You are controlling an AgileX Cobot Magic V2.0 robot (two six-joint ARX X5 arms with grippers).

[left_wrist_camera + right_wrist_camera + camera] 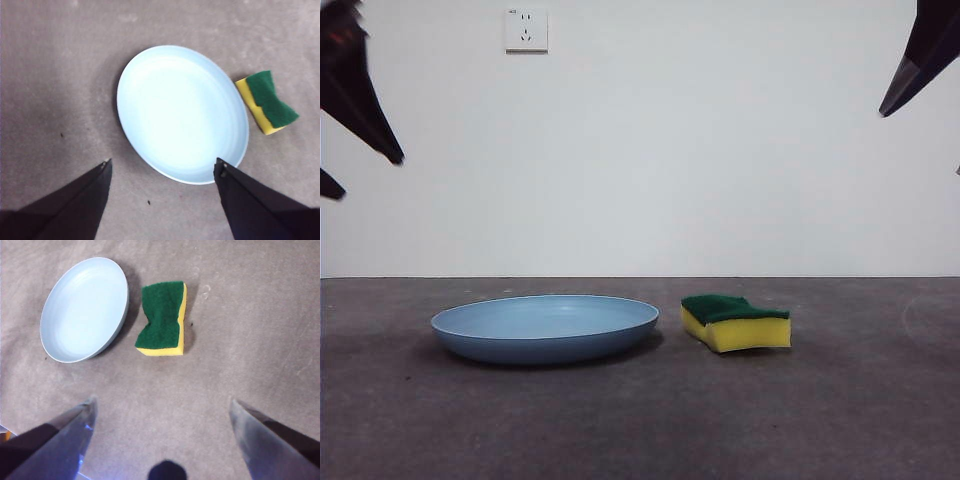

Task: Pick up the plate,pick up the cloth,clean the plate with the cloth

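Observation:
The light-blue plate (545, 326) lies flat on the grey table, left of centre. It also shows in the left wrist view (182, 113) and the right wrist view (84, 308). The cloth, a yellow sponge with a green top (735, 321), lies just right of the plate, apart from it; it shows in both wrist views (267, 102) (162, 318). My left gripper (162, 165) is open, empty, high above the table, short of the plate. My right gripper (162, 405) is open, empty, high above the table, short of the sponge.
A white wall with a socket (526, 30) stands behind the table. In the front view the arms show only as dark tips at the top left (360, 100) and top right (920, 60) corners.

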